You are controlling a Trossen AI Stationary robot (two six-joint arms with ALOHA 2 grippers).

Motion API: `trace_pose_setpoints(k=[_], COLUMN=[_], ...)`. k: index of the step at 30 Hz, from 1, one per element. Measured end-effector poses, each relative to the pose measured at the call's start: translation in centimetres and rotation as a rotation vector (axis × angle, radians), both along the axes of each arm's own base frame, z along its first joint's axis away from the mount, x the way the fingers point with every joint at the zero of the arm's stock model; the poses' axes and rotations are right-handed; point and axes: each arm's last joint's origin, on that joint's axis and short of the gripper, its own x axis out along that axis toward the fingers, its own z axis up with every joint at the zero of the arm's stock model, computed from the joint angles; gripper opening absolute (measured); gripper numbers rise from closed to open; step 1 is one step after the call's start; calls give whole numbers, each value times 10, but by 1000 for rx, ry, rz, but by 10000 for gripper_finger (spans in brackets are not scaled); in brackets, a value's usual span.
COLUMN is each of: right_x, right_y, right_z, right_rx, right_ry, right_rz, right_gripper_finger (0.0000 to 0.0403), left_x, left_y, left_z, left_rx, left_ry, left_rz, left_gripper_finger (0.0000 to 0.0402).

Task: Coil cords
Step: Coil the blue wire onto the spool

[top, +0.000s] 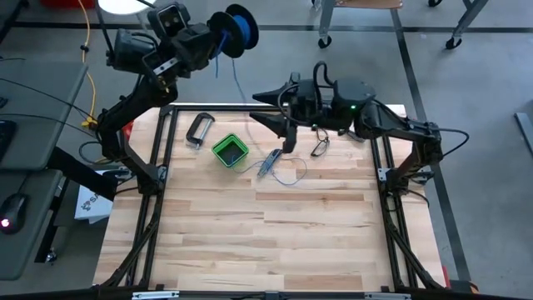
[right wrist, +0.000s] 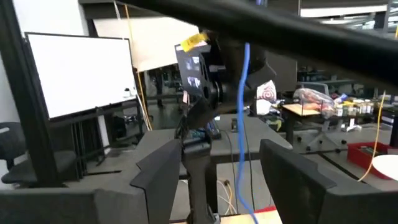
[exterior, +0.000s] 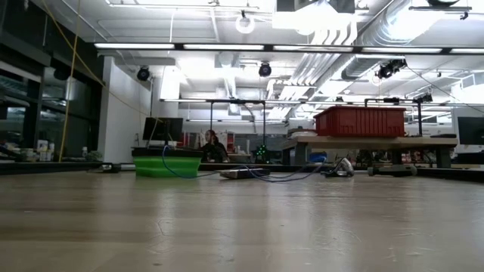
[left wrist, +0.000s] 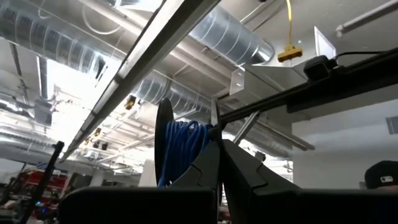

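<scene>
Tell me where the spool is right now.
In the high view the spool is held up past the table's far left corner, clamped in the shut left gripper, with the blue wire trailing down toward the green box.

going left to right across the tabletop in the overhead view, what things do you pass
metal clamp → green box → small blue-handled tool → right pincer, open above the wire → dark loop-shaped object
</scene>
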Motion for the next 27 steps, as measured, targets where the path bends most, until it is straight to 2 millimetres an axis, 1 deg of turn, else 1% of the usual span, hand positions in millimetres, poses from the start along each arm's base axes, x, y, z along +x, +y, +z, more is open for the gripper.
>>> trace_pose_setpoints(k=[7,10,12,15,17,20,21,22,23,24,27], right_x=[19,19,17,17,17,22,25,26,27,27,25], right_y=[-1,-1,-1,-1,-1,-1,-1,-1,-1,-1,0], right_z=[-15,-15,-14,-14,-14,-15,-15,-16,-16,-16,-15], right_rx=[4,8,7,4,4,3,5,10,16,24,16], right_ry=[35,39,35,36,37,10,-3,-9,-9,-9,-11], right_rz=[-29,-25,-25,-25,-25,-21,-21,-19,-18,-18,-2], right_gripper_finger=[213,210,200,162,120,42,22,12,10,18,49], left_x=[0,0,-1,-1,-1,-1,-1,-1,-1,-1,-1], left_y=[0,0,0,0,0,0,0,0,0,0,0], left_z=[0,0,1,1,1,1,1,1,1,1,1], left_rx=[2,2,3,4,2,-3,-4,-3,-3,-3,-2], left_ry=[-6,-6,-10,-13,-14,-17,-18,-19,-20,-20,-21], left_rz=[2,2,2,2,4,7,9,12,14,14,15], left_gripper_finger=[1,1,1,1,1,1,1,1,1,1,1])
